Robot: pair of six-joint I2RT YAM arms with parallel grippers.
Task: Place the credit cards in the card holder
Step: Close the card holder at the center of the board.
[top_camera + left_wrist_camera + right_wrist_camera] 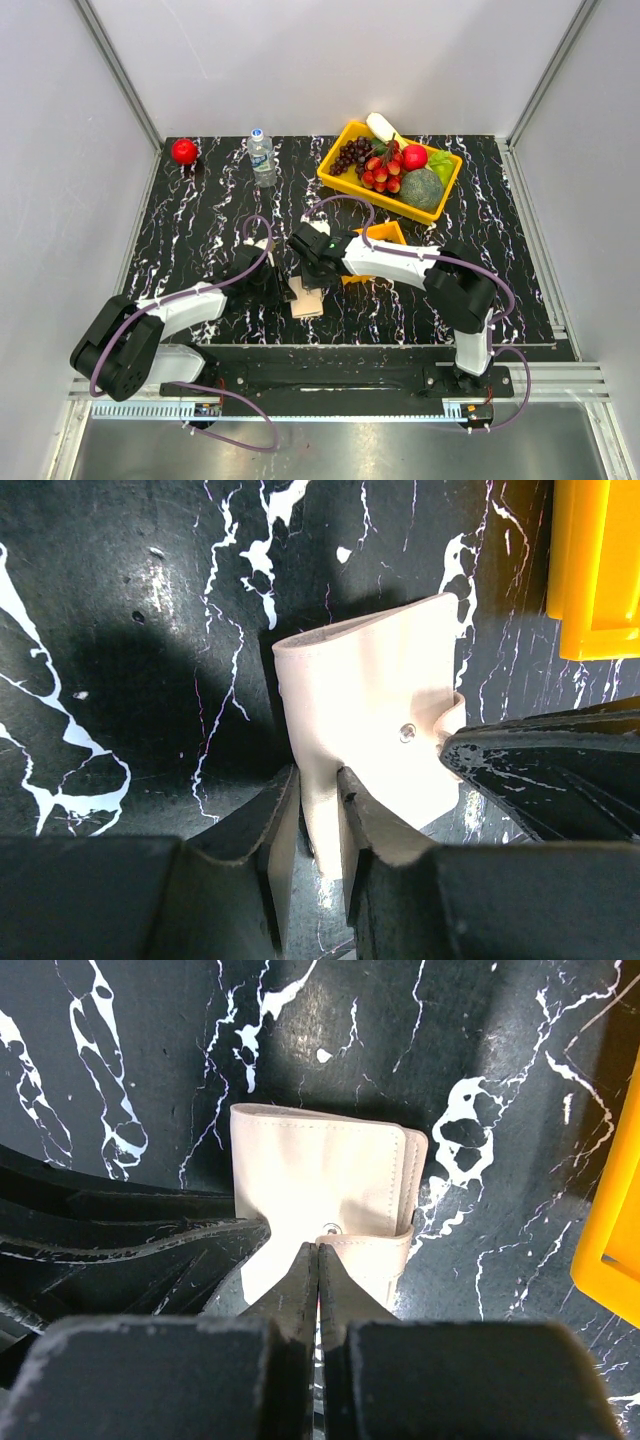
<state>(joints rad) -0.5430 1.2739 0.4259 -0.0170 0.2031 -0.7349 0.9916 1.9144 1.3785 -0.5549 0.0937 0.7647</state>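
Note:
The card holder [307, 302] is a tan folded wallet with a snap strap, lying on the black marbled table near the front edge. My left gripper [320, 815] is partly open around its near edge; the wallet [370, 690] stands partly lifted between the fingers. My right gripper [318, 1252] is shut, with its tips resting on the wallet [310, 1175] by the snap strap and nothing visible between the jaws. In the top view the left gripper [278, 287] and the right gripper [311, 270] meet over the wallet. No credit cards are in view.
A small orange tray [392, 232] sits just right of the wallet, partly under the right arm; it also shows in the left wrist view [595, 570] and the right wrist view [612, 1250]. A yellow basket [335, 152] of fruit, a water bottle [262, 158] and a red ball [184, 151] stand at the back.

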